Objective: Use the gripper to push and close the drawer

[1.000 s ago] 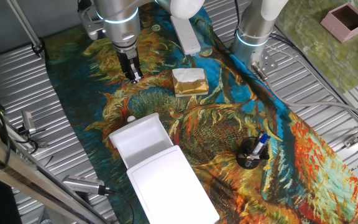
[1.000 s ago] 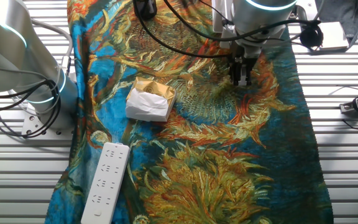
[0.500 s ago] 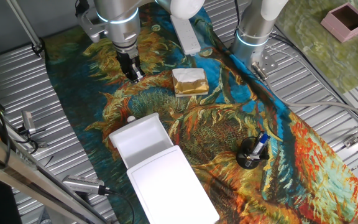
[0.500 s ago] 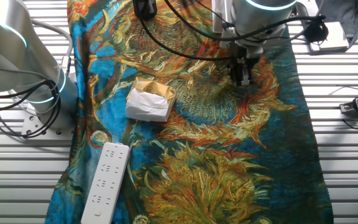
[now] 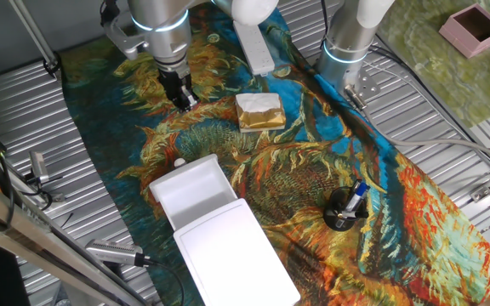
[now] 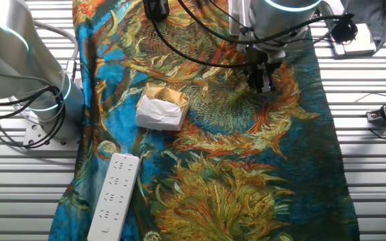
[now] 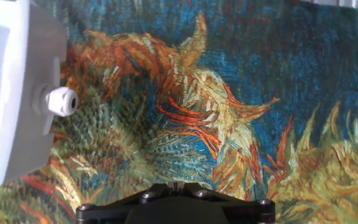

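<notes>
Drawer (image 5: 192, 192) stands pulled open at 6 o'clock of the bench (image 5: 330, 161), its knob (image 5: 179, 161) facing the closed, empty gripper (image 5: 183, 102) at 12 o'clock, well apart; lower the gripper behind the knob, then push squarely along the slide.

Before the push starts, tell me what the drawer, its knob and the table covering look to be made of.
The drawer: likely plastic, uniformly white, smooth with a moulded raised rim.
Its knob: probably plastic too, white, round and slightly glossy.
The covering: seemingly printed fabric with a sunflower painting pattern, matte and lying in soft ripples.
</notes>
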